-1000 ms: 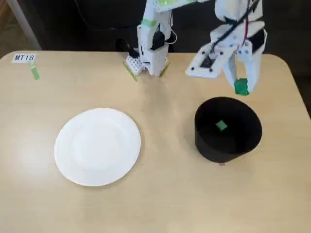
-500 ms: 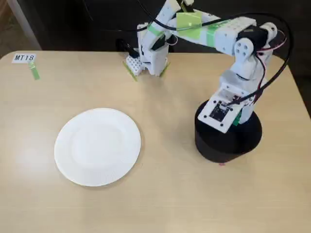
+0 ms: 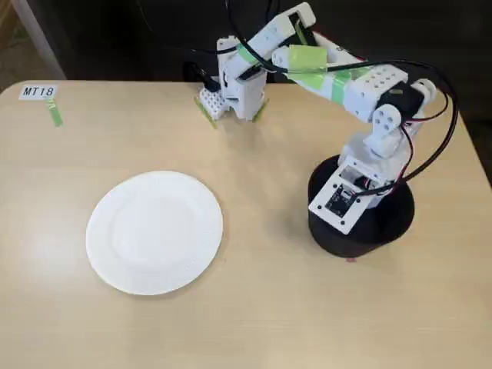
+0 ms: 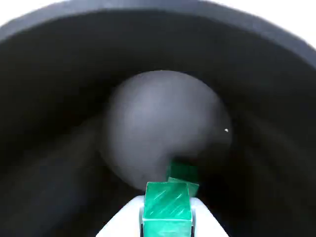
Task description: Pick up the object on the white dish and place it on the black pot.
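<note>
Green and tiny, the object [image 4: 167, 207] is pinched in our gripper [image 4: 168, 217], deep inside the black pot [image 3: 384, 223]. A second ago we held it slightly higher. Another green cube [image 4: 183, 174] lies below. We think letting go comes next.

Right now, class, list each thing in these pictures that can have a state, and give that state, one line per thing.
Plate: empty, flat on the table.
Pot: upright, open-topped, the gripper lowered into it.
Gripper: shut on the deep-green cube, inside the pot.
Deep-green cube: held between the white fingers, above the pot floor.
Second green cube: lying loose on the pot floor, just beyond the held one.
</note>
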`<state>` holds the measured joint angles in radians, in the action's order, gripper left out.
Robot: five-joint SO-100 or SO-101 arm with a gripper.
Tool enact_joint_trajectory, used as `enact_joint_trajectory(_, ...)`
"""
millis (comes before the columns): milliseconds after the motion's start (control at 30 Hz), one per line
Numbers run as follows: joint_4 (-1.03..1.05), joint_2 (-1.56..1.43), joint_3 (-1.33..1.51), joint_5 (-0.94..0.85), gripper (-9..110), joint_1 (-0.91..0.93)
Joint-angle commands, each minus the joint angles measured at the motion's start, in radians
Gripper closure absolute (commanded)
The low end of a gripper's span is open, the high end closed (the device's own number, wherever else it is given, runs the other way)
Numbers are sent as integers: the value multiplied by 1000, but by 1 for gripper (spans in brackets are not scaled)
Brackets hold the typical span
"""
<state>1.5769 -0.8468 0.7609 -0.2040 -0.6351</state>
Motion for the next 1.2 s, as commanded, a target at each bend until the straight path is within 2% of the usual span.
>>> enact_joint_trajectory(0, 26, -51, -21, -37, 78, 5)
enact_joint_trajectory(67, 31, -74, -21, -35, 72, 3)
enact_joint_trajectory(267, 44, -124, -21, -14, 71, 14)
enact_joint_trajectory(333, 48, -141, -21, 9, 78, 17)
enact_joint_trajectory(400, 48, -175, -21, 67, 98, 26)
enact_joint_trajectory(433, 52, -198, -21, 78, 101, 32)
enact_joint_trajectory(633, 20, -456, -21, 80, 101, 84)
enact_joint_trajectory(733, 6, -607, -17, 109, 101, 184)
enact_joint_trajectory(967, -12, -911, -9, 141, 101, 540)
enact_joint_trajectory(1100, -20, -1032, 40, 143, 101, 626)
enact_joint_trajectory(1167, -74, -1141, 167, 161, 101, 635)
